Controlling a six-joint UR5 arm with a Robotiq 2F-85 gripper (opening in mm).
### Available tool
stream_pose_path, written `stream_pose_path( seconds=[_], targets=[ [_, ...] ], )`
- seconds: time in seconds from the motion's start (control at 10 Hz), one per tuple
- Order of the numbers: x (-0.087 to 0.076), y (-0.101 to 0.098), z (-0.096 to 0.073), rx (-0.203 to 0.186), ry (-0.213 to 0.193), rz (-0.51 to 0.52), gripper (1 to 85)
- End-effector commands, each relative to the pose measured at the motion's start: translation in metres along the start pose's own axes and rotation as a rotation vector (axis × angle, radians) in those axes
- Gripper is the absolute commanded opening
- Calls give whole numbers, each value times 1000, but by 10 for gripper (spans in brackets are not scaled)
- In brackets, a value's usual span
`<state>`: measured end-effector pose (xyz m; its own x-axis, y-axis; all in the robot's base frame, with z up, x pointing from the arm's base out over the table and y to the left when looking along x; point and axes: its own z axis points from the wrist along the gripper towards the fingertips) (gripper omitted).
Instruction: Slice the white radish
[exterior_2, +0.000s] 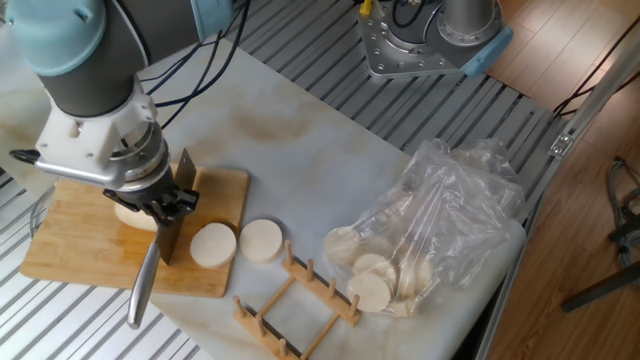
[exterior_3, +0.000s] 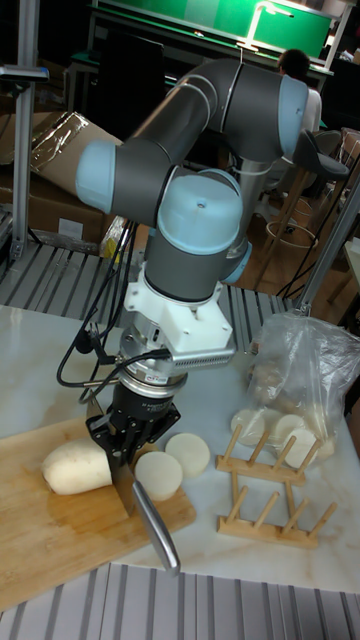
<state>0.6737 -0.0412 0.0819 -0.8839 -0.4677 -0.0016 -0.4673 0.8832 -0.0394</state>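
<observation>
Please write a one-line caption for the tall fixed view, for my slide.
Gripper holds a knife against the white radish on the cutting board; two slices lie beside.

The radish (exterior_3: 76, 467) lies on the cutting board (exterior_2: 80, 245), with the knife (exterior_3: 140, 498) against its cut end. One slice (exterior_2: 213, 245) sits on the board's edge, another (exterior_2: 262, 240) just beside it on the table (exterior_2: 300, 150). The rack (exterior_2: 295, 300) stands near them, the bag (exterior_2: 440, 225) beyond it.
</observation>
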Motion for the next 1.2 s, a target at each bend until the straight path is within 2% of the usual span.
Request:
stream_pose_path(
  seconds=[0.0,0.9,1.1],
  targets=[
    [0,-1,5,3,10,-10,177],
    [-2,2,15,2,2,1,143],
    [-1,3,11,-5,12,15,57]
  ],
)
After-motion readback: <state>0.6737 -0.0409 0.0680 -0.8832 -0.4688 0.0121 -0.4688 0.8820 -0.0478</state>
